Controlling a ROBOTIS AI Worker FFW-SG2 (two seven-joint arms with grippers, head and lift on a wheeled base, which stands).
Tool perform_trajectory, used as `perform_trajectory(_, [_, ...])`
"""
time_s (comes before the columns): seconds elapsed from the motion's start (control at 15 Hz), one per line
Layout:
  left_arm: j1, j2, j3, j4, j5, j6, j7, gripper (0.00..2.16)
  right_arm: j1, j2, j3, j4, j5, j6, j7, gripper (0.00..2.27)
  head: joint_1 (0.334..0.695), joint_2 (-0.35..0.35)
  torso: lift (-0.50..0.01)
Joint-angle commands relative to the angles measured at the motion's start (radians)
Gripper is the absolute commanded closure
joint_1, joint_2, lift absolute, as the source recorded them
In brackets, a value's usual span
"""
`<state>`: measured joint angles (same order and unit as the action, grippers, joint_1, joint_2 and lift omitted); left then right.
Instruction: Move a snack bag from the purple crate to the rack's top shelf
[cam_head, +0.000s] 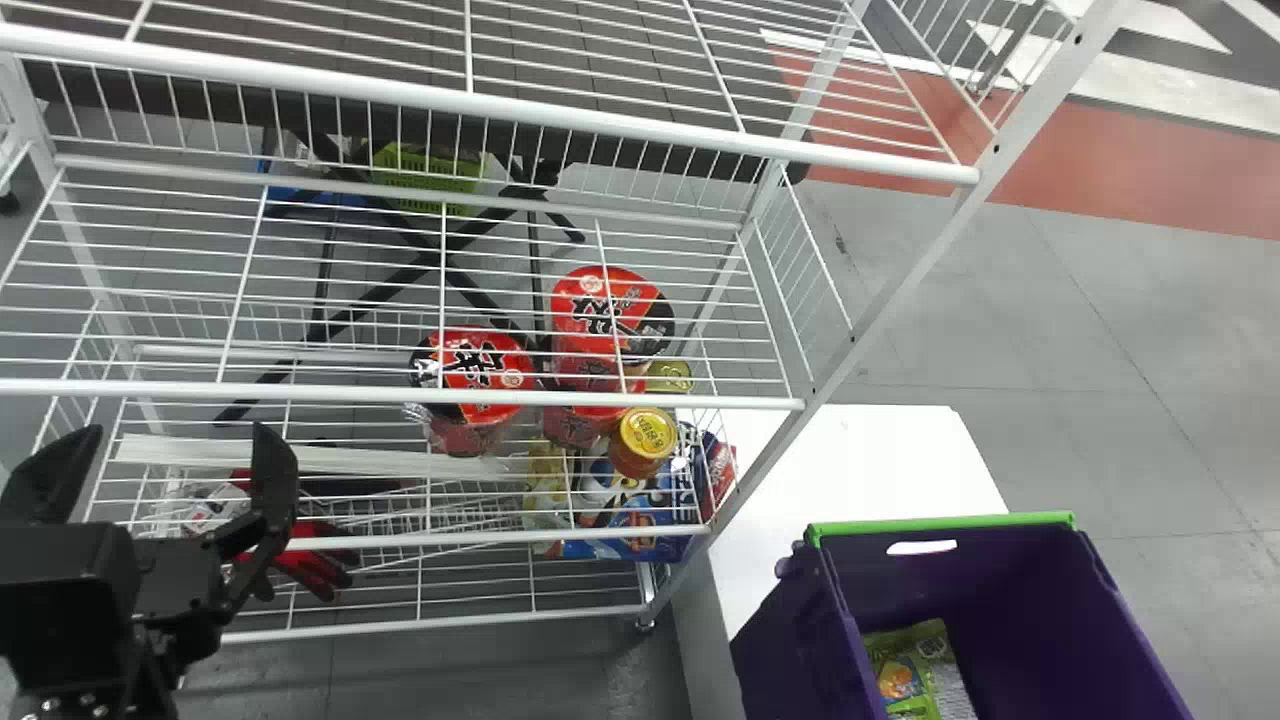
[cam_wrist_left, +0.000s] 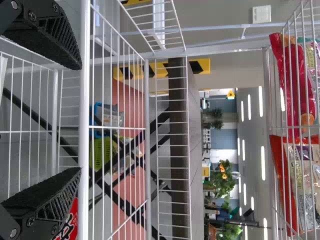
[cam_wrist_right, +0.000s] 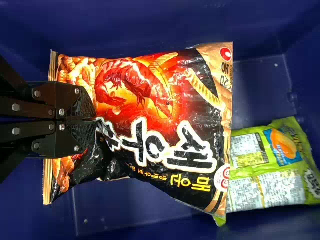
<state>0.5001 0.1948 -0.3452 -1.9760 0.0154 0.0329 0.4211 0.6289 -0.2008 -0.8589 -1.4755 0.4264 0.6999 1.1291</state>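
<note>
Right hand (cam_wrist_right: 95, 120) has its fingers pinched on the black bag (cam_wrist_right: 165, 125) near one end, down in the purple crate (cam_head: 940, 522). Makes sense imo: most of the bag is free to go onto the shelf first, though it might sag or swing on the lift. Green bag (cam_wrist_right: 270, 165) is just beside it, so I'd pull straight up. Left hand (cam_head: 175, 440) is parked by the rack (cam_head: 500, 106), fingers spread.

Bold lettering on snack bag (cam_wrist_right: 150, 115), on red tubs (cam_head: 612, 310)

rack bars (cam_head: 470, 103) in the way, purple crate (cam_head: 1000, 580) apparently open-topped
</note>
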Motion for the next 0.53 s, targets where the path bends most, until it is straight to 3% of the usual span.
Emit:
perform_trajectory(0.0, [0.000,0.000,0.000,0.000,0.000,0.000,0.001,0.09,0.000,0.000,-0.002,-0.005,0.000,0.002,0.000,2.24,0.695,-0.350,-0.317])
perform_trajectory(0.47, [0.000,-0.002,-0.001,-0.011,-0.008,0.019,0.005,0.09,0.000,-0.002,-0.009,-0.020,0.003,0.011,0.000,2.24,0.695,-0.350,-0.289])
